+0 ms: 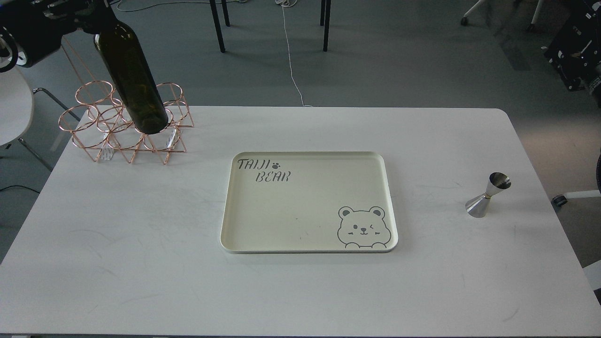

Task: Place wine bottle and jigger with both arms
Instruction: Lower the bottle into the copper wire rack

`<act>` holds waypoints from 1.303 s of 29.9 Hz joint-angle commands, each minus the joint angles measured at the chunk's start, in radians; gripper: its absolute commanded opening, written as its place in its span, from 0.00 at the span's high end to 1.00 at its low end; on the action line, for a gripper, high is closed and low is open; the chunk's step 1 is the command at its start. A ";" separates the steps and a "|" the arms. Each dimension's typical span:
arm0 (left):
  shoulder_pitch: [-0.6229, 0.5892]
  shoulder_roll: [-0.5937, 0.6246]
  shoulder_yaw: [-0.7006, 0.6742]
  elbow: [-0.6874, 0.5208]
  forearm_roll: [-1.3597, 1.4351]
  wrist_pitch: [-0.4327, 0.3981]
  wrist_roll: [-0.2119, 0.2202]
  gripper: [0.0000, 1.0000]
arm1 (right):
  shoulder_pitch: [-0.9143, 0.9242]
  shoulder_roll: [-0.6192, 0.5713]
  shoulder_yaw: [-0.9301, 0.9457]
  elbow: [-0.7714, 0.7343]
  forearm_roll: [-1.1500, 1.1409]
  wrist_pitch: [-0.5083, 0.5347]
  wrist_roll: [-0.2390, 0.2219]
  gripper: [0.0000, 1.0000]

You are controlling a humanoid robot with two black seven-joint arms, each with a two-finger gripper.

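Observation:
The wine bottle (130, 80), dark olive-green, hangs tilted at the far left with its base low over the copper wire rack (110, 141). Its neck goes up into my left gripper (89, 11) at the top left corner. That gripper is shut on the neck and hides it. The jigger (486, 197), a small shiny steel double cone, stands alone on the white table (141, 244) at the right. My right gripper is in view at the top right edge.
A cream tray (307, 234) printed with a bear and "TAIJI BEAR" lies at the table's middle. The wire rack stands at the table's far left corner. Chair legs and a cable are on the floor beyond the table.

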 commanded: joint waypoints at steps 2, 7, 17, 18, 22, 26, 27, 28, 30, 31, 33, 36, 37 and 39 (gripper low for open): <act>-0.002 -0.009 0.008 0.001 0.005 0.000 -0.002 0.83 | 0.000 -0.001 0.000 0.000 0.001 0.000 0.000 0.21; -0.001 -0.004 0.023 0.005 0.008 0.010 -0.004 0.83 | 0.000 -0.004 0.000 0.000 0.001 0.001 0.000 0.21; -0.004 0.001 0.027 0.009 0.006 0.018 -0.004 0.83 | 0.000 -0.002 0.002 0.003 0.001 0.001 0.000 0.21; -0.005 0.002 0.025 0.009 0.006 0.018 -0.004 0.83 | 0.000 -0.002 0.002 0.003 0.001 0.001 0.000 0.21; -0.002 0.002 0.027 0.009 0.006 0.018 -0.005 0.82 | -0.004 -0.002 0.000 0.003 0.001 0.001 0.000 0.21; -0.002 0.001 0.027 0.009 0.006 0.018 -0.005 0.82 | -0.004 -0.002 0.002 0.003 0.001 0.003 0.000 0.21; -0.002 0.002 0.027 0.009 0.006 0.018 -0.005 0.82 | -0.004 -0.002 0.000 0.003 0.001 0.001 0.000 0.21; -0.002 0.001 0.027 0.009 0.006 0.018 -0.007 0.82 | -0.004 -0.002 0.002 0.005 0.001 0.003 0.000 0.21; 0.002 -0.001 0.027 0.009 0.006 0.018 -0.007 0.82 | -0.004 -0.002 0.002 0.003 0.001 0.001 0.000 0.21; 0.004 -0.004 0.027 0.011 0.006 0.018 -0.007 0.82 | -0.004 -0.002 0.002 0.005 0.001 0.001 0.000 0.21; 0.010 -0.009 0.028 0.014 0.006 0.018 -0.007 0.82 | -0.005 -0.002 0.002 0.005 0.001 0.003 0.000 0.21; 0.018 -0.012 0.037 0.024 0.003 0.021 -0.005 0.81 | -0.007 -0.005 0.002 0.005 0.001 0.003 0.000 0.21; 0.018 -0.012 0.048 0.023 0.000 0.029 -0.007 0.81 | -0.007 -0.008 0.002 0.005 0.001 0.003 0.000 0.21; 0.019 -0.012 0.068 0.024 0.000 0.052 -0.007 0.81 | -0.008 -0.013 0.002 0.005 0.001 0.003 0.000 0.21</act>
